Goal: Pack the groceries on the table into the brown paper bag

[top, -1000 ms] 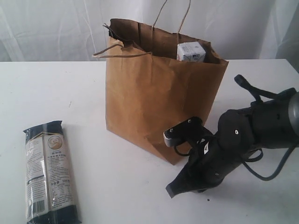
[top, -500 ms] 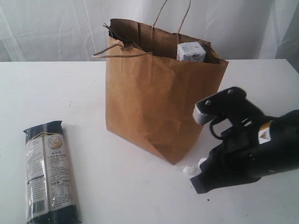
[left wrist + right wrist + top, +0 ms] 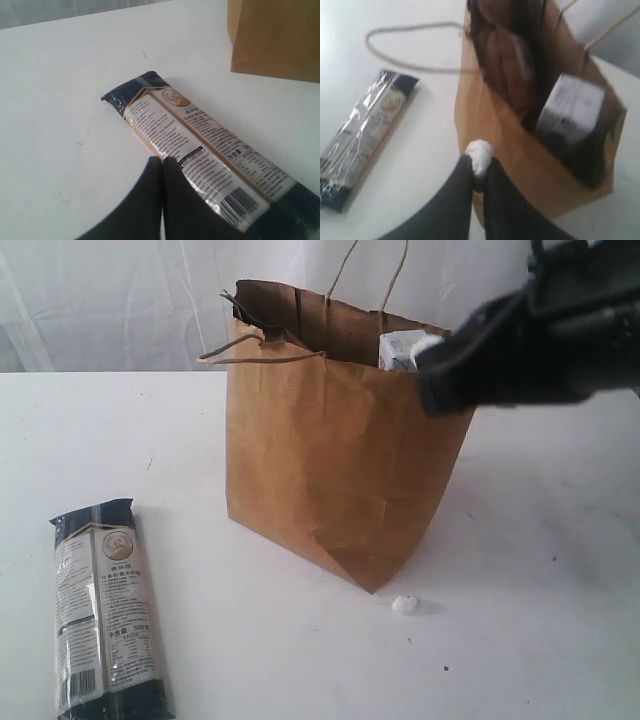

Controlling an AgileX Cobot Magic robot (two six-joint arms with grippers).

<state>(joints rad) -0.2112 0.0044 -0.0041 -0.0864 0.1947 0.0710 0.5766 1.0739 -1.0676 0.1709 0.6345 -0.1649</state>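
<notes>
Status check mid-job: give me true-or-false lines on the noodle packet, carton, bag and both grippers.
1. The noodle packet lies flat on the table, outside the bag. True.
2. The carton stands on the table beside the bag. False: it sits inside the bag, near the rim.
3. The right gripper pinches a small white lump. True.
4. The bag has tipped over. False: it stands upright, mouth open.
5. The left gripper holds the noodle packet. False: it is shut on nothing; the packet lies on the table.
</notes>
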